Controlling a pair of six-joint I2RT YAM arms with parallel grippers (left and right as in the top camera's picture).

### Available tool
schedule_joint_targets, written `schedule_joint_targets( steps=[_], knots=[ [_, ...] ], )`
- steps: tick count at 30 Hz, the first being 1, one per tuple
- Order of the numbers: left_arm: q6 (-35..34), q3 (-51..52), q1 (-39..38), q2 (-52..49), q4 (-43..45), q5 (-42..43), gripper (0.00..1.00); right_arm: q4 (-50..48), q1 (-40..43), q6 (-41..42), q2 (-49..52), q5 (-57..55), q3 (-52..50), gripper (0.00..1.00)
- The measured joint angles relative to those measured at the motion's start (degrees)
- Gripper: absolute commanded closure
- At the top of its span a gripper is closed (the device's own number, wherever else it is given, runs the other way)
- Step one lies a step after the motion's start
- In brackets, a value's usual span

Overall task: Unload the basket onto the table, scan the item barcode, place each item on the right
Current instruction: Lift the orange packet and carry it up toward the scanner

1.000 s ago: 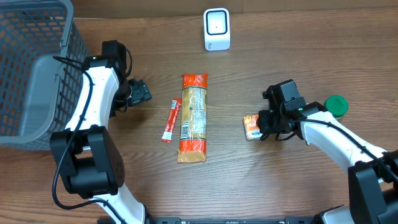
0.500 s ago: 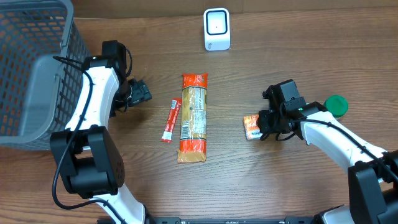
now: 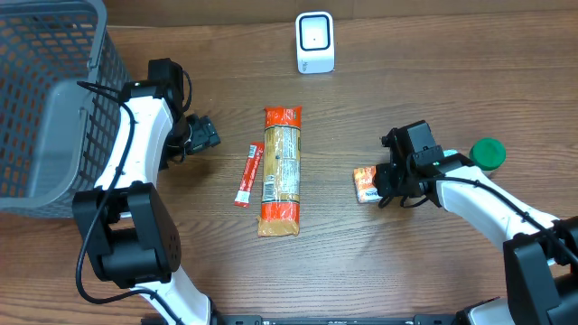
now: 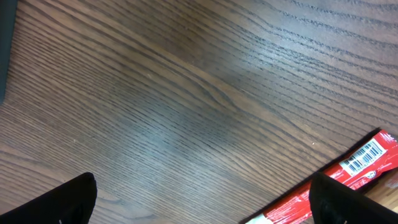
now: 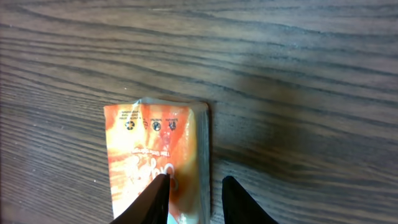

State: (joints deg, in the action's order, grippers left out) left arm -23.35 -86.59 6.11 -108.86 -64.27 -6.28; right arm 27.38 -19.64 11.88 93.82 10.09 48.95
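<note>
Wooden table [image 3: 361, 262] bears scanner [image 3: 315, 42], basket [image 3: 45, 99], long packet [image 3: 281, 170] beside red stick [image 3: 249, 175].

- My left gripper [image 4: 200, 200] hung over the table [image 4: 174, 93] with its jaws spread wide and nothing between them.
- Only my two dark fingertips [image 4: 62, 202] showed, one in each bottom corner of the view.
- Bare wood with fine grain filled almost everything I saw.
- A red packet [image 4: 336, 174] lay slantwise at the lower right, close to my right-hand fingertip.
- Its white barcode [image 4: 362, 155] faced up near the packet's upper end.
- A tan edge [image 4: 387, 190] peeked out just beyond the packet; I could not tell what it was.
- A dark strip [image 4: 5, 50] ran along the upper left border.
</note>
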Motion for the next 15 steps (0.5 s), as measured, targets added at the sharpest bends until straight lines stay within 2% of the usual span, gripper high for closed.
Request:
schedule_joint_targets(
  steps=[11,15],
  knots=[
    [0.00,0.00,0.00,0.00,0.00,0.00,0.00,-2.36,0.00,0.09,-0.02,0.15,-2.69,0.71],
    [0.00,0.00,0.00,0.00,0.02,0.00,0.00,-2.40,0.00,-0.02,-0.02,0.20,-2.69,0.80]
  ],
)
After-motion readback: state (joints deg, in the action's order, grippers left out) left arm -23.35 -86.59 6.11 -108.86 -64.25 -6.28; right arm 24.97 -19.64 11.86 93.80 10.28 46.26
